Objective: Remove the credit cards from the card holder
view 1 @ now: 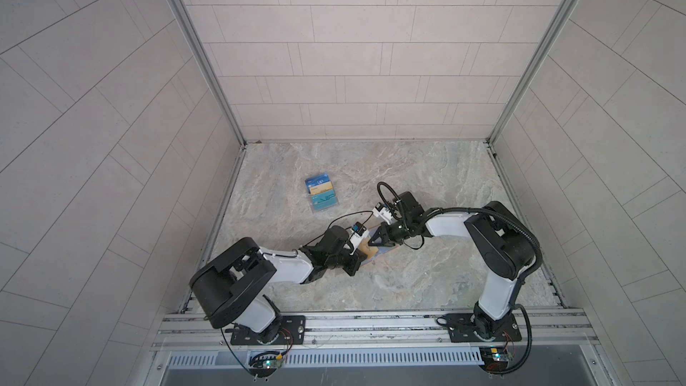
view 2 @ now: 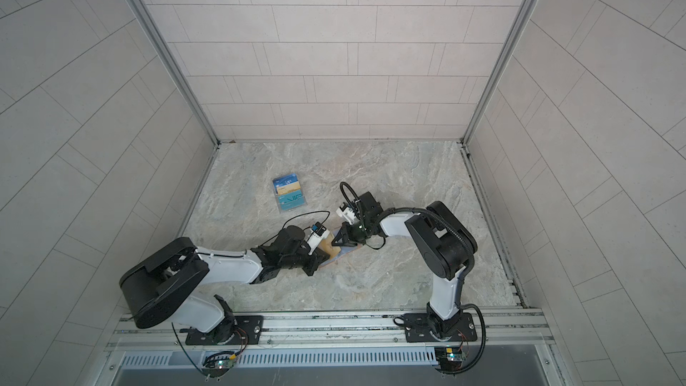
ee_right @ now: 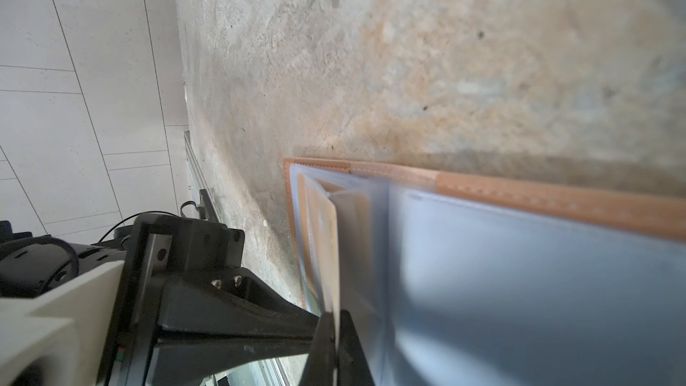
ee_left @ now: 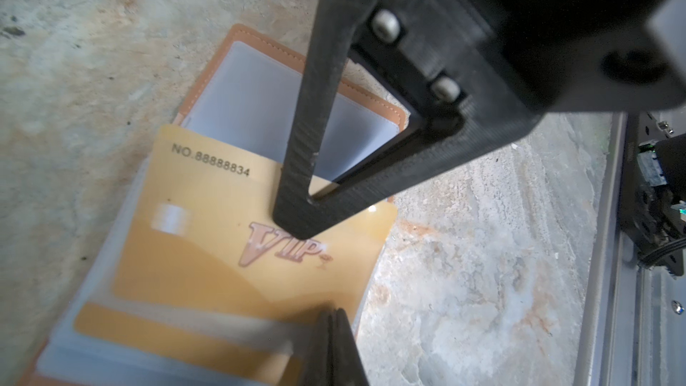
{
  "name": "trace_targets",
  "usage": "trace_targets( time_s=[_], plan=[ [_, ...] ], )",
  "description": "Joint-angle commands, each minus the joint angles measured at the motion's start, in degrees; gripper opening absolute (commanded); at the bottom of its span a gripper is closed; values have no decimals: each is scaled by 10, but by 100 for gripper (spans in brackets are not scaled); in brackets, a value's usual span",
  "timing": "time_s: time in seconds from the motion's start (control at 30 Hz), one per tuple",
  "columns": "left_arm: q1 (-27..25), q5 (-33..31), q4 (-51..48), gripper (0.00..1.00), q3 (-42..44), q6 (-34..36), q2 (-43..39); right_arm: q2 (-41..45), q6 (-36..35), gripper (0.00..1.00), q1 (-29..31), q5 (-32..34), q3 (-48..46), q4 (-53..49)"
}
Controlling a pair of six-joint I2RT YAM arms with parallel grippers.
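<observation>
The tan leather card holder (view 1: 372, 251) (view 2: 333, 251) lies open on the marble table between both grippers. In the left wrist view its rim (ee_left: 260, 37) frames pale plastic sleeves. A gold credit card (ee_left: 208, 246) marked VIP sticks partway out of a sleeve. My right gripper (ee_left: 297, 228) (ee_right: 336, 324) (view 1: 371, 243) is shut on that card's edge (ee_right: 328, 246). Another gold card (ee_left: 167, 336) sits inside a sleeve nearer my left gripper. My left gripper (ee_left: 332, 319) (view 1: 358, 263) is shut, its tips resting on the sleeves with nothing seen between them.
A pile of blue, gold and teal cards (view 1: 322, 196) (view 2: 290, 194) lies on the table behind and left of the card holder. Tiled walls enclose the table on three sides. A metal rail (view 1: 371, 323) with both arm bases runs along the front edge.
</observation>
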State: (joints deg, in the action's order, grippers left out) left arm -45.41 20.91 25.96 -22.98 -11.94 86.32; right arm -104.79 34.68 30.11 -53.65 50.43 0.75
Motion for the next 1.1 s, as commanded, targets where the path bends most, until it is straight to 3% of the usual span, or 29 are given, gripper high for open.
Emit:
trace_targets(
  time_s=[0.0,0.43,1.07],
  plan=[
    [-3,-25,-60,0,10,5,23,14,-27,0,-9,19,11,-51],
    [-3,-27,-41,0,14,-4,38,28,-52,0,-29,29,-14,-58],
    [-3,-26,-33,0,12,-11,49,54,-14,16,-44,15,-71,24]
  ],
)
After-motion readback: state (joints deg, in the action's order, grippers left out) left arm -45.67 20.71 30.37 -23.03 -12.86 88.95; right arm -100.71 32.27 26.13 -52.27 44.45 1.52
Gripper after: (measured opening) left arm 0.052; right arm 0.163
